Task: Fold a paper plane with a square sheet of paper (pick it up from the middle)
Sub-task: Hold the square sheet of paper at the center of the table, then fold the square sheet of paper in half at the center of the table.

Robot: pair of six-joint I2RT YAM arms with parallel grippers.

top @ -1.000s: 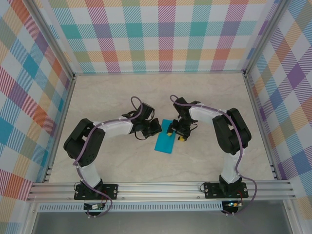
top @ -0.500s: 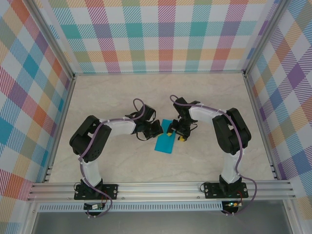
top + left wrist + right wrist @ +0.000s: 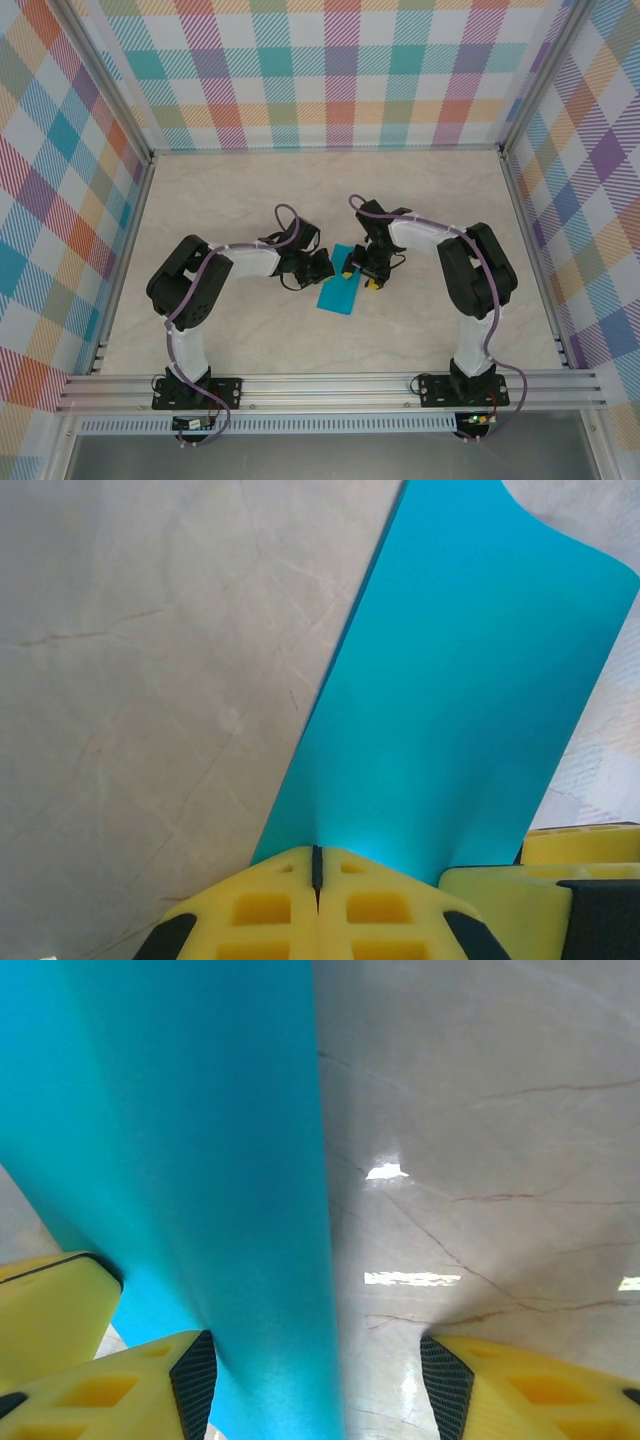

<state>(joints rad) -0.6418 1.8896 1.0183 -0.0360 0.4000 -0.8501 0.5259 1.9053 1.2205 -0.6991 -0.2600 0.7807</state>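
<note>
Thin teal-blue folded sheet of paper on the marble surface, long axis running away from me. My left gripper is pressed together at the middle of the paper's left long edge. My right gripper is spread, straddling the paper's other long edge alongside.

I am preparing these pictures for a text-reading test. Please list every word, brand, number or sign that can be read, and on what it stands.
No text can be read.
The teal paper is plain.
The table and the checked walls bear only patterns.
Any print on the small board below the left arm's base is too small to read.
</note>
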